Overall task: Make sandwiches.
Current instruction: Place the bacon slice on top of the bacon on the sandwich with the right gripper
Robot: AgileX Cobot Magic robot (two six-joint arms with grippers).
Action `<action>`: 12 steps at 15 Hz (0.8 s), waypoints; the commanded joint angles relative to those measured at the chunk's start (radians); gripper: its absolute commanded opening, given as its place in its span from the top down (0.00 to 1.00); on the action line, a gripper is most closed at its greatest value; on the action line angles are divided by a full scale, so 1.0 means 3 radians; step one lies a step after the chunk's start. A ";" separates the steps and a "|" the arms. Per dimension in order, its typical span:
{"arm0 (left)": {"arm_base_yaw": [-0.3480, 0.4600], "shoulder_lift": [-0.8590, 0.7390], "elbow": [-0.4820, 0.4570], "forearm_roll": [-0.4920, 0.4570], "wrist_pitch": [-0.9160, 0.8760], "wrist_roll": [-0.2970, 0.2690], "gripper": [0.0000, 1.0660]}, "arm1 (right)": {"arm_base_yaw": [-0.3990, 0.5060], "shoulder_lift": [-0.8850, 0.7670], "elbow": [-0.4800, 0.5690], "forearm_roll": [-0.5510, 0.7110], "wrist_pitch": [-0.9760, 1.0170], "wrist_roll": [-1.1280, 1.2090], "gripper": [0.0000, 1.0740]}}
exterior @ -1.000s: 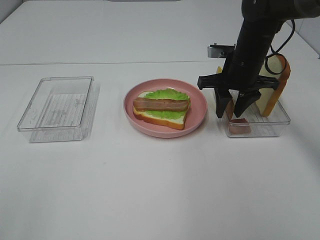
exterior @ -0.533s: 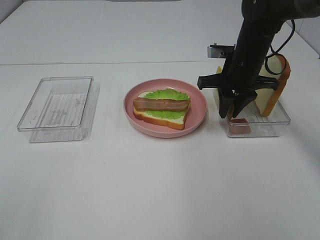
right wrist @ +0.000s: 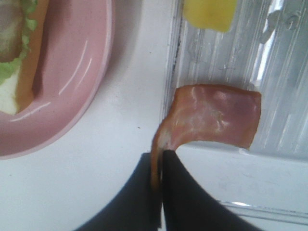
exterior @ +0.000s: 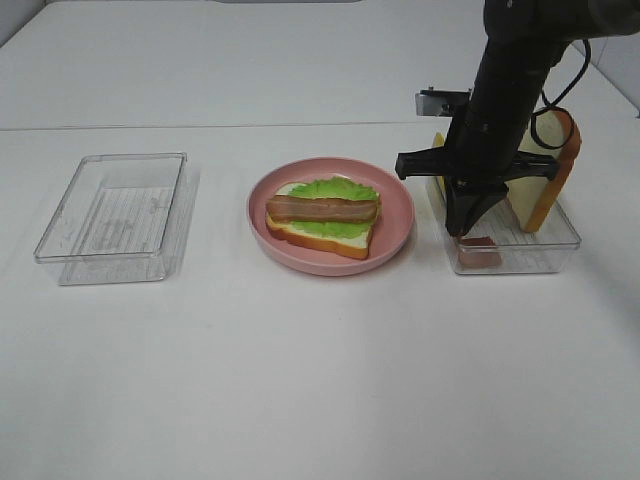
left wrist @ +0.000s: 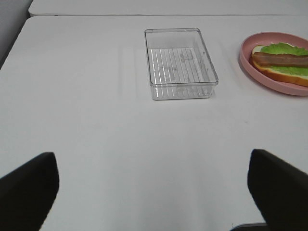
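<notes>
The left gripper (left wrist: 154, 192) hangs nearest, fingers spread. The open sandwich (exterior: 322, 215) sits on the pink plate (exterior: 398, 205). At its three o'clock the right gripper (exterior: 461, 228) pinches a bacon strip (right wrist: 214, 114) in the clear tray (exterior: 530, 262). Lift gently, clearing the wall.

Right arm (exterior: 505, 90): black, comes down steeply, wrist near vertical. Right pincer (exterior: 462, 226) points straight down, jaws pressed together on one end of a thin reddish-brown bacon strip (right wrist: 211, 115). Left pincer (left wrist: 151, 161): jaws spread wide, dark fingers (left wrist: 29, 187) well apart, hovering high over the flat white table (left wrist: 96, 120).
</notes>
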 commanded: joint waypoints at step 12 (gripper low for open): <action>0.0007 -0.0063 0.0003 -0.0030 -0.0037 -0.0013 0.04 | -0.0010 -0.0463 0.0013 0.0053 0.0217 0.0000 1.00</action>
